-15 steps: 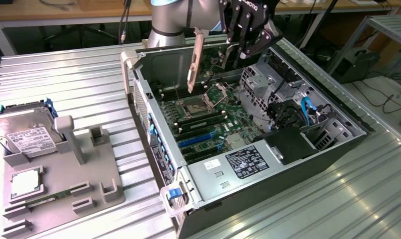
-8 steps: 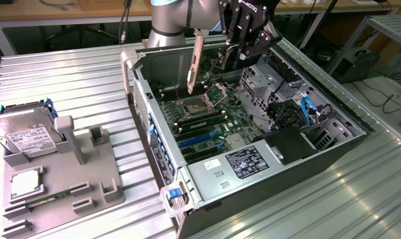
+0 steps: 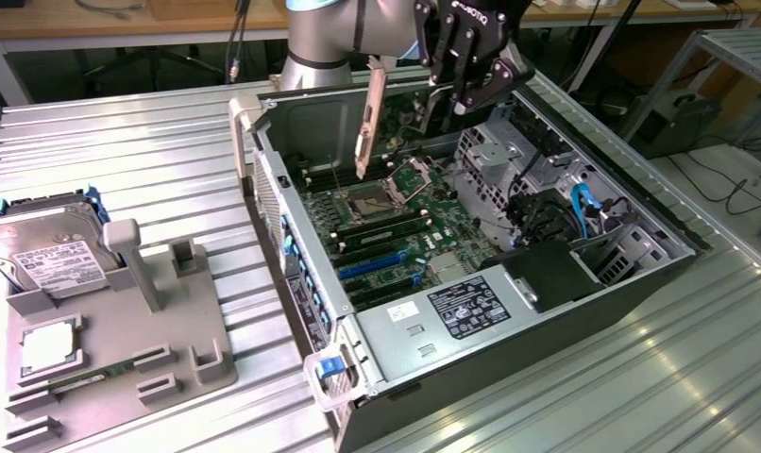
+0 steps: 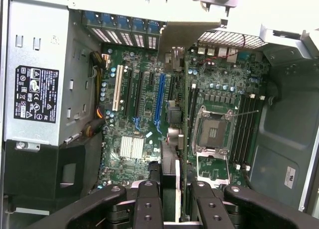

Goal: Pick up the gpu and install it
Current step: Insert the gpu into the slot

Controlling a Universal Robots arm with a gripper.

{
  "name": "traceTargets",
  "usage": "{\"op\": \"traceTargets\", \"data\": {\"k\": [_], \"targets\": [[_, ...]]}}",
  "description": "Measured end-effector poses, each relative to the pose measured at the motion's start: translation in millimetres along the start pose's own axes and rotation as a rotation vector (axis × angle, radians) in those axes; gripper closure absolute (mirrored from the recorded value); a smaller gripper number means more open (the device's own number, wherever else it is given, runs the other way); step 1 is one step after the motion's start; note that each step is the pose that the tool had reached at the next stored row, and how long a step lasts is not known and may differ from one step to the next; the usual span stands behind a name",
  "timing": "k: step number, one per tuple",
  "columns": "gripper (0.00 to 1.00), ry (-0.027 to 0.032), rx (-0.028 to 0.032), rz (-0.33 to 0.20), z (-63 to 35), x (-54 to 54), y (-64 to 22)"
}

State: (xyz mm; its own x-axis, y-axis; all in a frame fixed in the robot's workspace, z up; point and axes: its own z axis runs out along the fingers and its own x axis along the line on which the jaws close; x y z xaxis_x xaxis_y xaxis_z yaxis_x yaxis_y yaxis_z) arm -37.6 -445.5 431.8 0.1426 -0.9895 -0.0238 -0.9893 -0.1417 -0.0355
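The table [image 3: 128, 142] is ribbed, brushed metal; the computer case [image 3: 394, 330] is dull grey sheet metal; the pincer [image 3: 463, 80] is matt black.

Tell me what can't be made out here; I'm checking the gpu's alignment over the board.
- gpu faces: wrist view, the card stands edge-on.
- motherboard strip under the gpu: wrist view, covered by the card.
- Where the gripper meets the gpu: exterior view, its own fingers block it.
- arm: exterior view, cut off by the top edge.

The gripper [image 4: 177, 201] clamps the gpu [image 4: 174, 139] edge-on above the motherboard [image 4: 144, 114], between the blue slot [image 4: 159, 99] and the CPU socket [image 4: 212, 132].
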Motion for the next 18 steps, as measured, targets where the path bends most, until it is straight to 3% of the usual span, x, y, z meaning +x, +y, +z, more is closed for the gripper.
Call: {"op": "traceTargets", "data": {"k": [18], "targets": [[0.72,-0.0001,0.0001,0.0,4.8,0.2,0.2]]}}
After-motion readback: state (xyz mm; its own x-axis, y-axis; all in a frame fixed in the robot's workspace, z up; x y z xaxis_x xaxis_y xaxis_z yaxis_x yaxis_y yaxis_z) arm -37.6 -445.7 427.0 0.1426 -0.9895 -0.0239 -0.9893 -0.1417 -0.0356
